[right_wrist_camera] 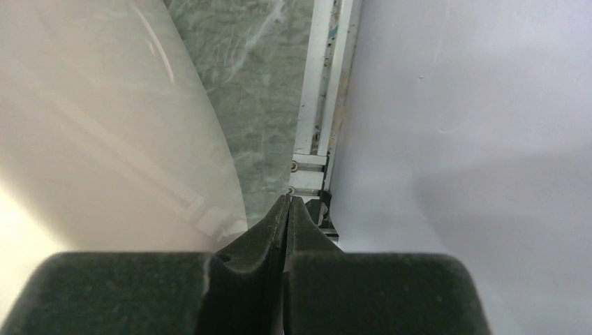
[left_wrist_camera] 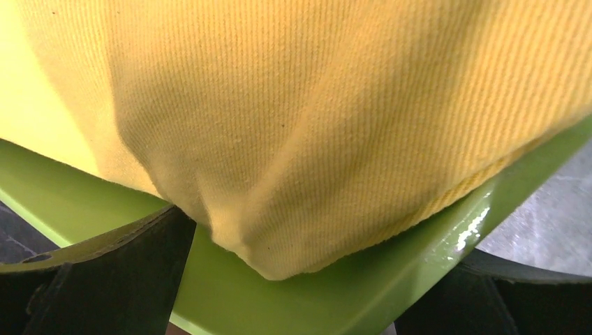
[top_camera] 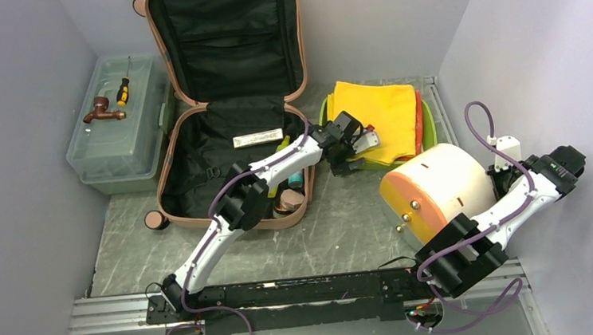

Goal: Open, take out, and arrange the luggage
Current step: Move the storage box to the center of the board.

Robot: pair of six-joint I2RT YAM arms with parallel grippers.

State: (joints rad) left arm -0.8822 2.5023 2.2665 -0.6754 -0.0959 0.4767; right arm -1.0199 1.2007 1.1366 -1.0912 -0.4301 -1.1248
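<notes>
The salmon-pink luggage (top_camera: 166, 158) lies open at the back left, its lid leaning on the back wall and its black lining showing. Small items (top_camera: 290, 193) lie in its near right corner. My left gripper (top_camera: 353, 145) reaches right of it to the lime green tray (top_camera: 429, 129). In the left wrist view this gripper (left_wrist_camera: 300, 307) is open, with its fingers (left_wrist_camera: 105, 279) wide on either side of the tray rim (left_wrist_camera: 293, 300) and a corner of the yellow cloth (left_wrist_camera: 314, 125). My right gripper (right_wrist_camera: 288, 202) is shut and empty beside the right wall.
A folded yellow cloth (top_camera: 381, 113) over an orange one fills the tray. A round cream and orange case (top_camera: 439, 192) stands at the right, close to my right gripper (top_camera: 504, 169). A translucent toolbox (top_camera: 120, 145) with a screwdriver (top_camera: 123, 91) on top stands at the far left.
</notes>
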